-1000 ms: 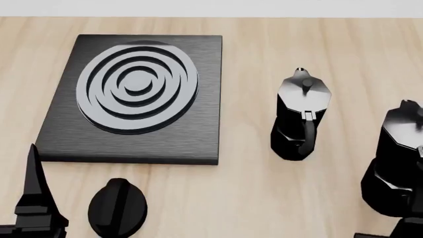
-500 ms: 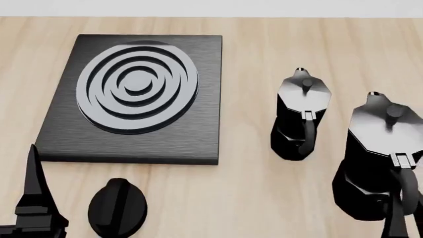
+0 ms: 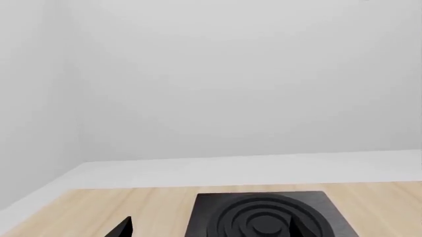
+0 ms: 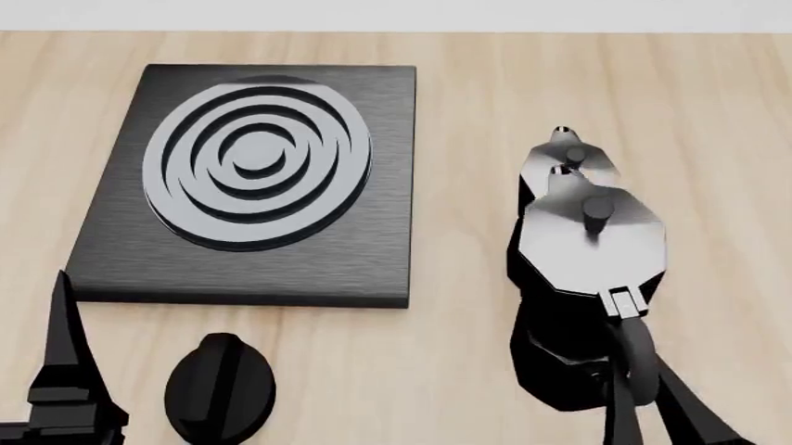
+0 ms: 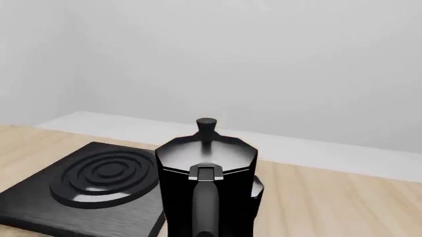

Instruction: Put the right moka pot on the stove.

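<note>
Black right moka pot (image 4: pixel 581 278) (handle in right hand (image 4: pixel 644 408)) beside stove (image 4: pixel 248 185).

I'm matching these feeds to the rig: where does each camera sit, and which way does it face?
Head: high, looking down at the stove, both moka pots; left claw low left.
Left wrist: low, level, toward the wall; only part of the stove.
Right wrist: behind the right moka pot, facing its handle.
Shared: stove in all; carried pot in head and right wrist.
</note>
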